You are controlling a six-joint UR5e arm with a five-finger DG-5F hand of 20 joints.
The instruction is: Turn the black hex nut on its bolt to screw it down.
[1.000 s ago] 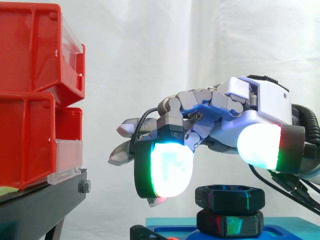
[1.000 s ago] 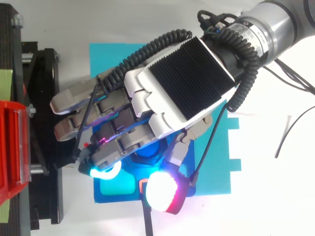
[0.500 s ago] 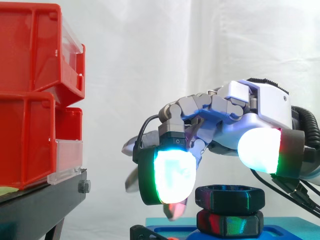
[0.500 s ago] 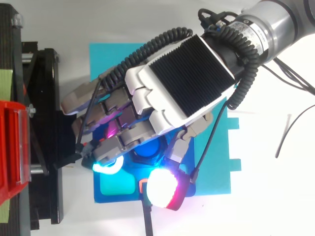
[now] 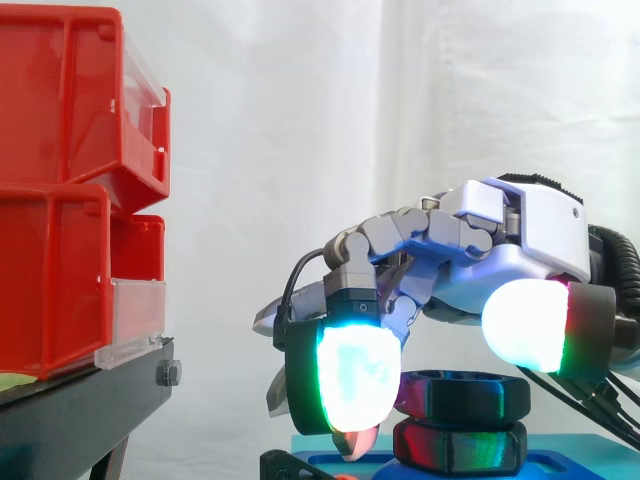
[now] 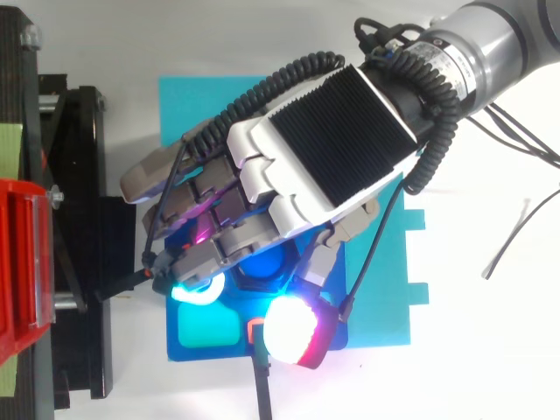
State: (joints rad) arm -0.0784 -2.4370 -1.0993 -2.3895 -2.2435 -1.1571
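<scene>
The black hex nut (image 5: 462,392) sits high on its bolt, above a second dark hex piece (image 5: 460,445) that rests on the blue base plate (image 5: 570,462). My hand (image 5: 520,230) hovers right over the nut, reaching in from the right. It covers only part of the nut from above. In the top view the hand (image 6: 324,149) lies across the blue plate (image 6: 385,289), and a large part of the nut (image 6: 261,269) shows beside the fingers, lit blue. Whether the hand touches the nut I cannot tell.
Red bins (image 5: 60,200) are stacked on a black stand (image 5: 90,400) to the left, a short gap from the hand. The same stand (image 6: 83,219) runs along the left edge in the top view. A white curtain hangs behind.
The hand has sunk lower over the nut and drawn a little away from the bins. The nut and base plate have not moved.
</scene>
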